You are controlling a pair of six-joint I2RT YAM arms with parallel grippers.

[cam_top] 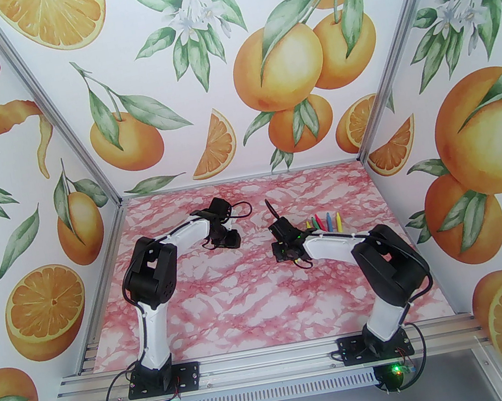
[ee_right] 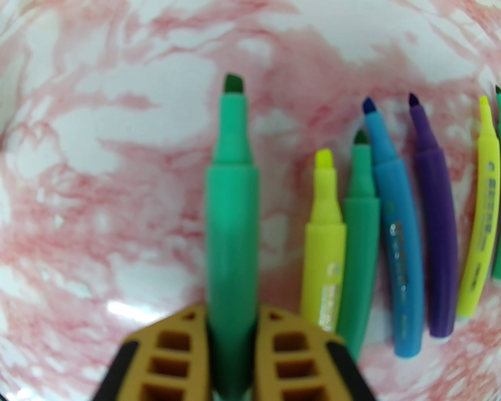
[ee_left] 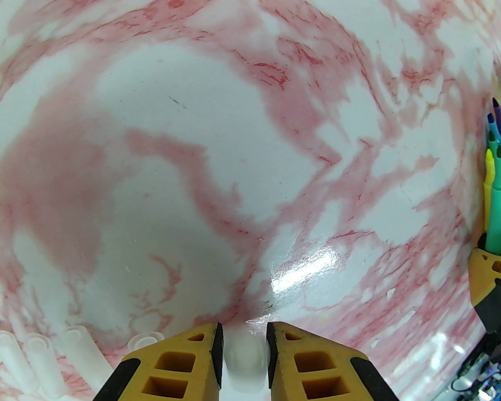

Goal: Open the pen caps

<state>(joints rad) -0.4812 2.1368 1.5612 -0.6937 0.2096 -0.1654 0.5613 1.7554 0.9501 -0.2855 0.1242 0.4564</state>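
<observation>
The right gripper [ee_right: 233, 313] clamped the uncapped green highlighter [ee_right: 231, 195]. The left gripper [ee_left: 243, 329] straddled a clear cap [ee_left: 244, 364], grip unclear. The cap looked light and slick, probably best pinched mid-length.

worktop [cam_top: 258, 298]: pink marbled | left gripper [cam_top: 226, 242]: far-centre | right gripper [cam_top: 284, 252]: centre, apart from left | coloured markers [cam_top: 329, 222]: row behind right forearm

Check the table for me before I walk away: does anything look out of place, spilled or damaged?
Nothing stands out. The right gripper grips an uncapped green marker; the other markers lie uncapped in a loose row beside it. Clear caps lie grouped by the left gripper. No spill or damage shows.
</observation>
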